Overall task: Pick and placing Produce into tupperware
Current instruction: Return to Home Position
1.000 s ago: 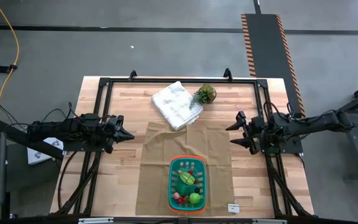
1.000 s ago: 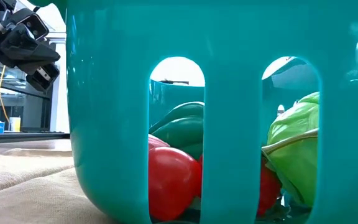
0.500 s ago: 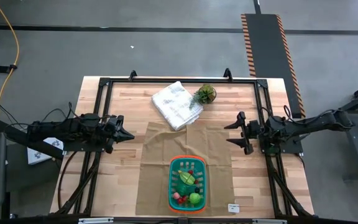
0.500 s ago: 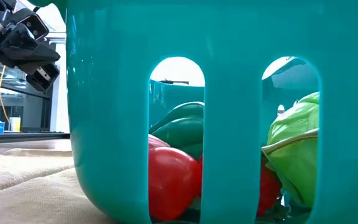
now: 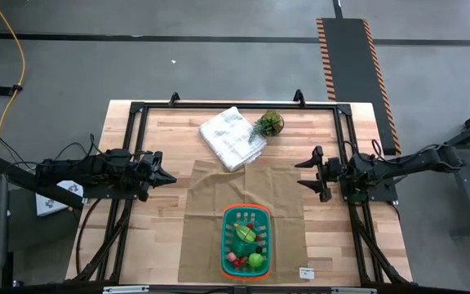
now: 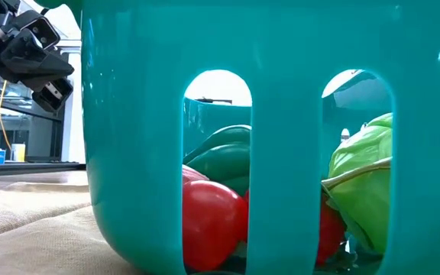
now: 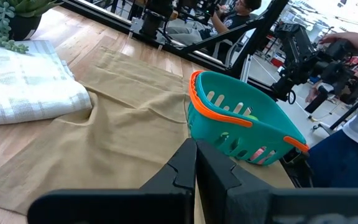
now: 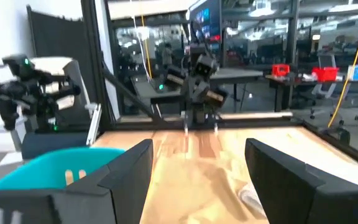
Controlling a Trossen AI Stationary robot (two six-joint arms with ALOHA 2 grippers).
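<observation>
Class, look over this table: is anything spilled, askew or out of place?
Nothing stands out. The produce lies inside the basket, which sits upright on the tan cloth; none has spilled. The folded white towel lies slightly askew.

My left gripper (image 5: 166, 175) level, pointing inward, fingers seemingly pressed together, my right gripper (image 5: 303, 175) facing it, fingers spread wide

teal orange-rimmed tupperware (image 5: 227, 245) upright on cloth – produce (image 5: 256, 260) inside

The tupperware (image 5: 224, 242) is teal (rim orange), the produce (image 5: 256, 260) red and green, the cloth (image 5: 209, 208) tan.
</observation>
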